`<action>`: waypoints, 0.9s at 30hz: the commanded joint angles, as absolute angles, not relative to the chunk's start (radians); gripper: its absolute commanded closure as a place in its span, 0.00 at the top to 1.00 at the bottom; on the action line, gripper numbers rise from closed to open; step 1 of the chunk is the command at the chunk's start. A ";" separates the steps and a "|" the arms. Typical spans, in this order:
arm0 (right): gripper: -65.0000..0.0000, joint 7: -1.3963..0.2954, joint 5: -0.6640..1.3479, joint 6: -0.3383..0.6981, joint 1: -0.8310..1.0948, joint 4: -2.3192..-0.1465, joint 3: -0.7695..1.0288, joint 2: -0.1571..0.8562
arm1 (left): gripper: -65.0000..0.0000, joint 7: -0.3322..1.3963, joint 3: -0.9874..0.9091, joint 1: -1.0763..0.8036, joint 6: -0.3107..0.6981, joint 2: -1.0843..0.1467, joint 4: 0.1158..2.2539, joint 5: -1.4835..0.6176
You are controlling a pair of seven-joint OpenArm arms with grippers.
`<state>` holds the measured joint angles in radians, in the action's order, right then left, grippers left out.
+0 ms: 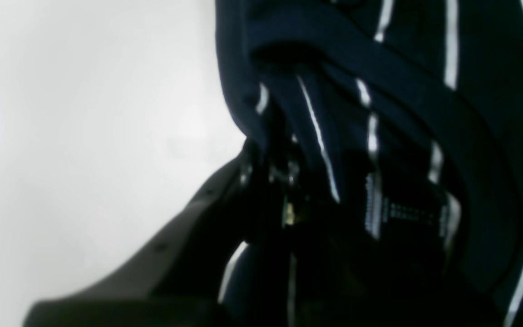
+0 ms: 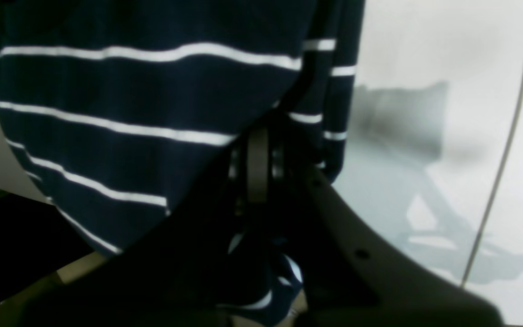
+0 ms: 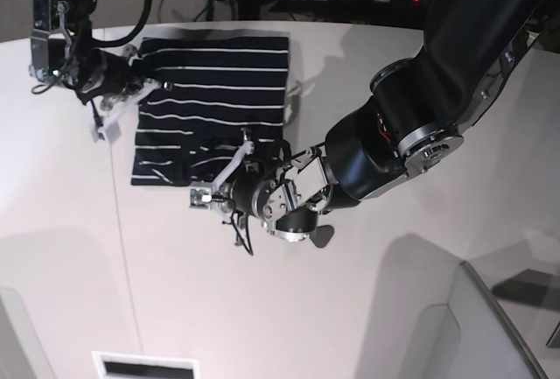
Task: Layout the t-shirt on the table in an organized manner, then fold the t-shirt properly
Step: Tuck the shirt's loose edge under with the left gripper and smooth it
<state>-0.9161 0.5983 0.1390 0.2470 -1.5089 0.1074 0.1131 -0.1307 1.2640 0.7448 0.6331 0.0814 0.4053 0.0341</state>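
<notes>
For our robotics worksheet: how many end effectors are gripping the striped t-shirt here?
2. The right end effector pinches the t-shirt at its edge on the base view's left; the left end effector grips its lower edge near the table's middle.

Navy t-shirt (image 3: pixel 214 99), thin white stripes; white table (image 3: pixel 350 309).

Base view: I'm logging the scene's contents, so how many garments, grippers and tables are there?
Garments: 1, the t-shirt
Grippers: 2, the left gripper and the right gripper, both shut on the t-shirt
Tables: 1, the table
Total: 4
</notes>
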 commanded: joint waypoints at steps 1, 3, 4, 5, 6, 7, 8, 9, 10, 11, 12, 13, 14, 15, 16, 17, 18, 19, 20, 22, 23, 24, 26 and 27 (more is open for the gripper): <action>0.00 -0.903 0.610 0.142 0.240 -1.520 0.110 0.120 | 0.00 -0.150 1.259 0.779 0.631 0.093 0.414 0.024; 0.00 -0.903 0.610 0.142 0.240 -1.520 0.111 0.130 | 0.00 -0.150 1.259 0.779 0.631 0.093 0.414 0.024; 0.00 -0.903 0.610 0.142 0.240 -1.520 0.114 0.131 | 0.00 -0.150 1.259 0.779 0.631 0.091 0.414 0.024; 0.00 -0.903 0.610 0.142 0.240 -1.520 0.116 0.133 | 0.00 -0.150 1.259 0.779 0.631 0.090 0.414 0.024; 0.00 -0.903 0.610 0.142 0.240 -1.520 0.116 0.133 | 0.00 -0.150 1.259 0.779 0.631 0.088 0.414 0.024; 0.00 -0.903 0.610 0.142 0.240 -1.520 0.116 0.133 | 0.00 -0.150 1.256 0.779 0.631 0.087 0.414 0.024; 0.00 -0.903 0.610 0.142 0.240 -1.520 0.111 0.133 | 0.00 -0.150 1.253 0.779 0.631 0.087 0.414 0.024; 0.00 -0.905 0.610 0.142 0.240 -1.520 0.110 0.133 | 0.00 -0.150 1.250 0.779 0.631 0.087 0.414 0.021; 0.00 -0.905 0.610 0.142 0.239 -1.520 0.110 0.131 | 0.00 -0.150 1.250 0.779 0.631 0.087 0.414 0.019; 0.00 -0.905 0.610 0.142 0.239 -1.520 0.110 0.131 | 0.00 -0.150 1.248 0.780 0.631 0.087 0.414 0.019; 0.00 -0.905 0.610 0.142 0.239 -1.520 0.110 0.131 | 0.00 -0.150 1.248 0.780 0.631 0.087 0.414 0.021; 0.00 -0.906 0.610 0.142 0.239 -1.520 0.111 0.131 | 0.00 -0.150 1.248 0.782 0.631 0.088 0.414 0.022; 0.00 -0.906 0.610 0.142 0.239 -1.520 0.114 0.131 | 0.00 -0.150 1.248 0.782 0.631 0.088 0.414 0.022; 0.00 -0.906 0.610 0.142 0.239 -1.520 0.114 0.131 | 0.00 -0.150 1.250 0.789 0.631 0.088 0.414 0.022; 0.00 -0.906 0.610 0.142 0.240 -1.520 0.116 0.131 | 0.00 -0.148 1.254 0.797 0.631 0.088 0.414 0.022; 0.00 -0.906 0.610 0.142 0.240 -1.518 0.116 0.131 | 0.00 -0.148 1.250 0.800 0.631 0.090 0.414 0.021; 0.00 -0.906 0.610 0.142 0.240 -1.514 0.116 0.131 | 0.00 -0.148 1.250 0.805 0.631 0.090 0.414 0.021; 0.00 -0.908 0.610 0.142 0.240 -1.506 0.116 0.131 | 0.00 -0.148 1.250 0.808 0.631 0.090 0.414 0.021; 0.00 -0.906 0.610 0.142 0.240 -1.498 0.116 0.131 | 0.02 -0.148 1.248 0.809 0.631 0.090 0.414 0.021; 0.00 -0.903 0.610 0.142 0.240 -1.481 0.114 0.131 | 0.24 -0.148 1.248 0.829 0.631 0.090 0.414 0.018; 0.00 -0.903 0.610 0.142 0.240 -1.477 0.114 0.131 | 0.35 -0.148 1.248 0.835 0.631 0.090 0.414 0.018; 0.00 -0.903 0.610 0.142 0.240 -1.477 0.114 0.131 | 0.43 -0.148 1.248 0.840 0.631 0.090 0.414 0.018; 0.00 -0.903 0.610 0.142 0.240 -1.477 0.114 0.131 | 0.61 -0.148 1.248 0.843 0.631 0.090 0.414 0.016; 0.00 -0.903 0.610 0.142 0.240 -1.477 0.114 0.131 | 0.69 -0.148 1.248 0.843 0.631 0.090 0.414 0.018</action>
<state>-0.9092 0.5983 0.1394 0.2470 -1.4643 0.1112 0.1261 -0.1310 1.2526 0.8139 0.6350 0.0803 0.4053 0.0261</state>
